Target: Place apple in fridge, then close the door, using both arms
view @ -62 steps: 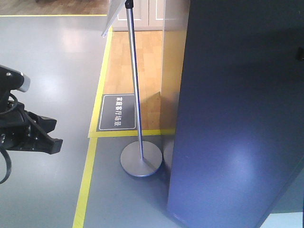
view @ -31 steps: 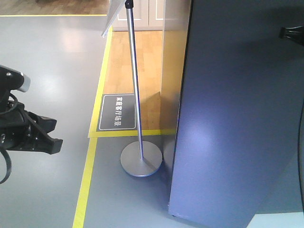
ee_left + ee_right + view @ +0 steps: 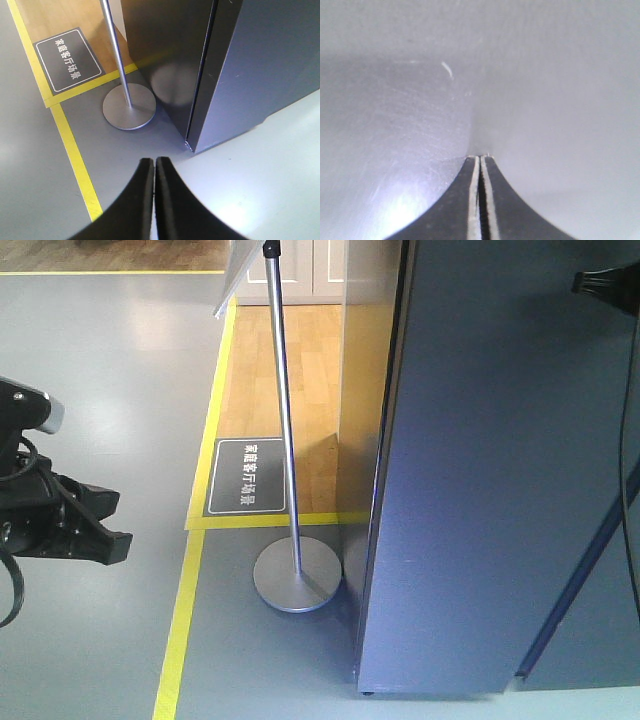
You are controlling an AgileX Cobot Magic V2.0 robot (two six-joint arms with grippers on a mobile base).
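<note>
A: What is made out, starting with the biggest thing?

B: The tall dark grey fridge door (image 3: 480, 490) fills the right of the front view and is seen nearly shut against the dark fridge body (image 3: 165, 55); a narrow seam is left at the hinge-side edge in the left wrist view. The red and yellow apple is not seen in any view, so it is judged to be inside already.

A: And beside it?

B: A slim metal sign pole on a round grey base (image 3: 296, 578) is stood just beside the fridge corner, with a dark floor plaque (image 3: 247, 476) behind yellow floor tape (image 3: 185, 620).

A: The end effectors?

B: The right end effector (image 3: 479, 161) is closed with nothing held, its tips pressed to the grey door surface. The left end effector (image 3: 154, 165) is likewise closed and empty, hung over the grey floor near the fridge corner.

A: How should the closing be done well?

B: The push is best kept square to the door and continued until the seam is gone; the pole base should be left undisturbed.
</note>
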